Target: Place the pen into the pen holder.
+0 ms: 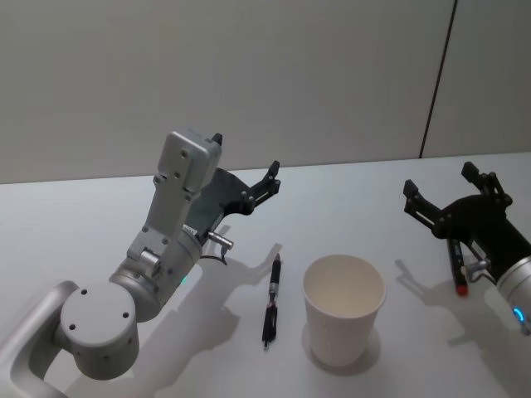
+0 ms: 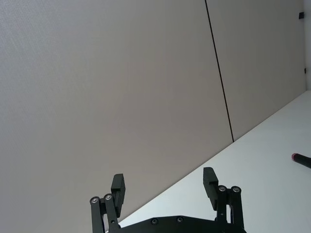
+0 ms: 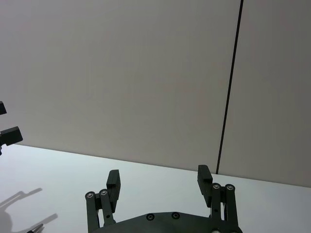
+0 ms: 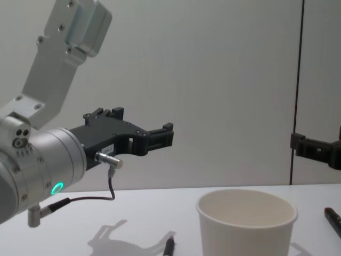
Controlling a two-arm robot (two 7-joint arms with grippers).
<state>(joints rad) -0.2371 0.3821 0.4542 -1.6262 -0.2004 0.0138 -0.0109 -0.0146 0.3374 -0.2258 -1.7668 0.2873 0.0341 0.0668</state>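
A black pen lies flat on the white table just left of the pen holder, an off-white paper cup standing upright; both also show in the chest view, the pen and the cup. A second dark pen with a red tip lies to the right, under my right gripper. That gripper hovers open and empty above the table. My left gripper is raised behind and left of the black pen, open and empty, fingers spread wide.
The white table runs back to a plain grey wall with a dark vertical seam. The red-tipped pen's end shows in the left wrist view. Bare table surrounds the cup.
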